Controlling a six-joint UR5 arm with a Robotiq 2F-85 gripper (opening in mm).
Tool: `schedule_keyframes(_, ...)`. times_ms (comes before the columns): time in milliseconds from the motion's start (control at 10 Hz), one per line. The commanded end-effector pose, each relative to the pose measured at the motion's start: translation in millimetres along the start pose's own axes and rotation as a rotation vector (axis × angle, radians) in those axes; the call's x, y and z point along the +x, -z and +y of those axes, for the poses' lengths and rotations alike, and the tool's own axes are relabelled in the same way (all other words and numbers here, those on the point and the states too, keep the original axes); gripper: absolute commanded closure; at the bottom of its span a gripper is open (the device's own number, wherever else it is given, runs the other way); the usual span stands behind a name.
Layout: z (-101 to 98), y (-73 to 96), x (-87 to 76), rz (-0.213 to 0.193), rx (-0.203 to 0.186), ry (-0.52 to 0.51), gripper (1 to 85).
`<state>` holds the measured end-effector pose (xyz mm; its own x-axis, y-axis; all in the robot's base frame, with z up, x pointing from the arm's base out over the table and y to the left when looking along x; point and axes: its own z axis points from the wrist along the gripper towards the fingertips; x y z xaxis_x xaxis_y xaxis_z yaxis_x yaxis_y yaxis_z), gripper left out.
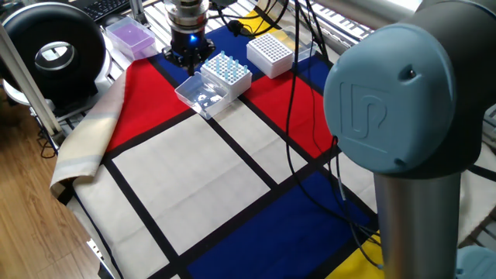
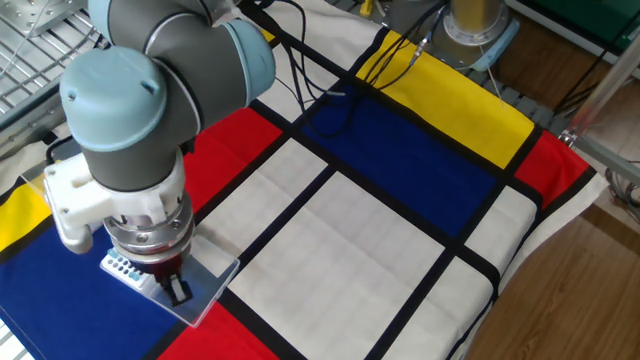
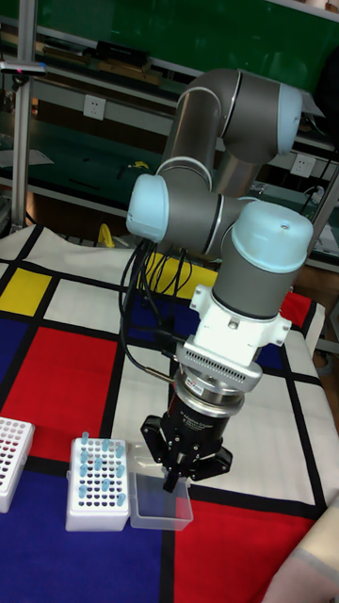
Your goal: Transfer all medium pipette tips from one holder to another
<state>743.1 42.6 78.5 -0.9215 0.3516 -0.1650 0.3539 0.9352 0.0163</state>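
Several pale-blue medium pipette tips (image 3: 98,469) stand upright in a white holder (image 3: 97,513); that holder (image 1: 229,77) also shows at the back of the cloth. A second white holder (image 1: 270,54) with a grid of holes stands just beyond it, and its corner (image 3: 11,460) shows at the left edge. My gripper (image 3: 173,483) hangs over the clear lid (image 3: 160,504) beside the tip holder, fingers pressed together. Whether a tip is pinched between them is too small to see. In the side view my gripper (image 2: 178,291) hides most of the holder (image 2: 120,266).
A purple box (image 1: 130,36) and a black round device (image 1: 53,50) sit at the back left. Cables (image 1: 298,93) trail across the red and blue patches of the cloth. The arm's big grey-blue joint (image 1: 403,101) blocks the right foreground.
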Motion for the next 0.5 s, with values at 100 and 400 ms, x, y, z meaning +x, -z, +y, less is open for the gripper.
schedule_keyframes(100, -5.9, 1.3, 12.8, 0.053, 0.017, 0.057, 84.0)
schedule_keyframes(400, -47.6, 8.1, 15.9, 0.065, -0.014, 0.131, 84.0)
